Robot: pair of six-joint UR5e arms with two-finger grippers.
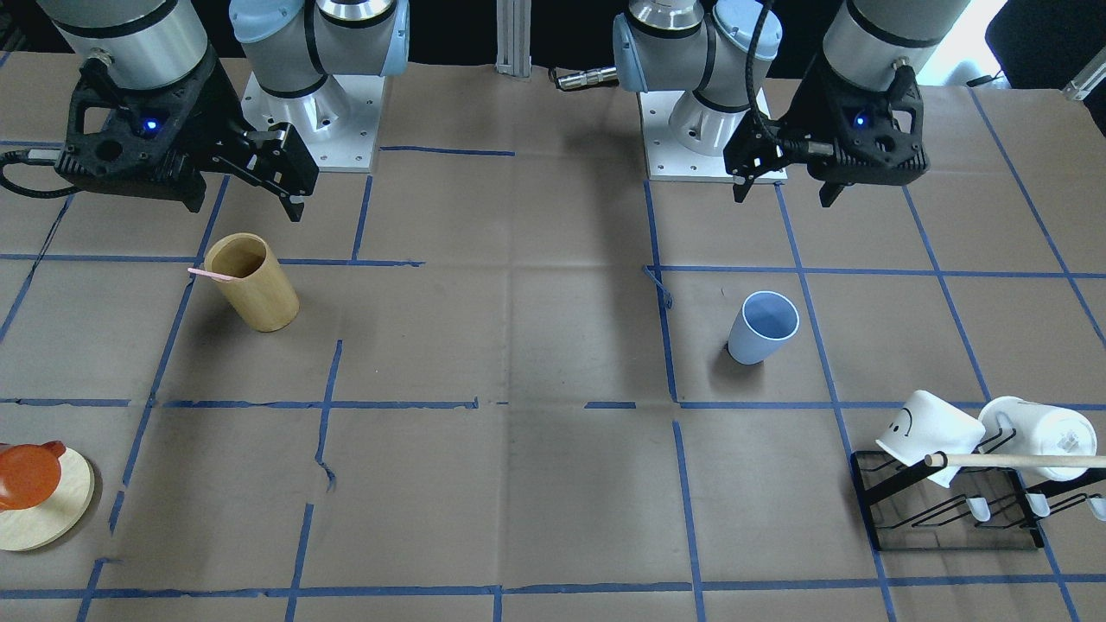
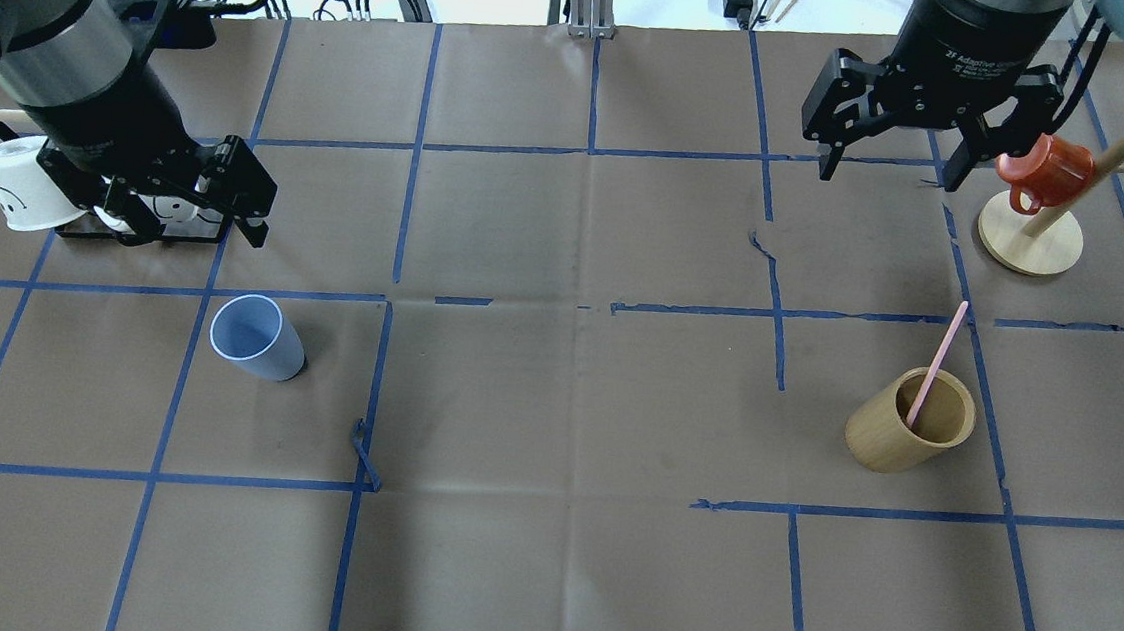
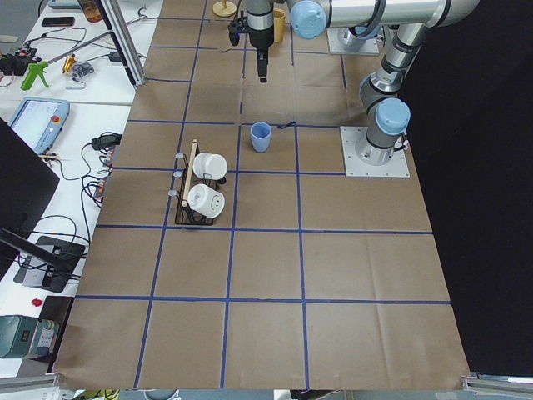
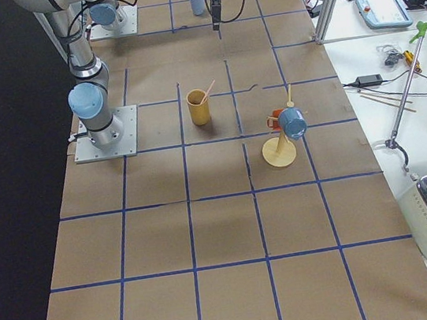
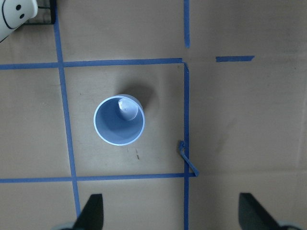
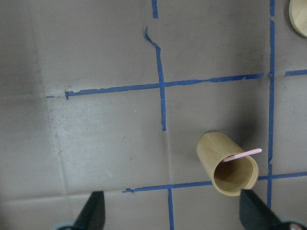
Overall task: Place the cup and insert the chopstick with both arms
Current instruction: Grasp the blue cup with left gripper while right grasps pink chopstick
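On the left gripper we see both fingers spread wide with nothing between them, and it hangs in the air above the brown paper-covered table. From its wrist camera we look straight down into the light blue plastic cup, which stands upright and alone inside one blue-taped square on the left side of the table, apart from the gripper. Farther out on the left, a black wire rack holds two white mugs on their sides, one of them the white smiley-face mug. The right gripper has its fingers likewise apart and empty, raised over the far right part of the table. Nearer to the robot on that side stands the cylindrical bamboo holder, upright on the paper, with the thin pink chopstick resting inside it and leaning out over its rim. Just right of the right gripper we find a red-orange mug hung on a wooden mug tree with a round base.
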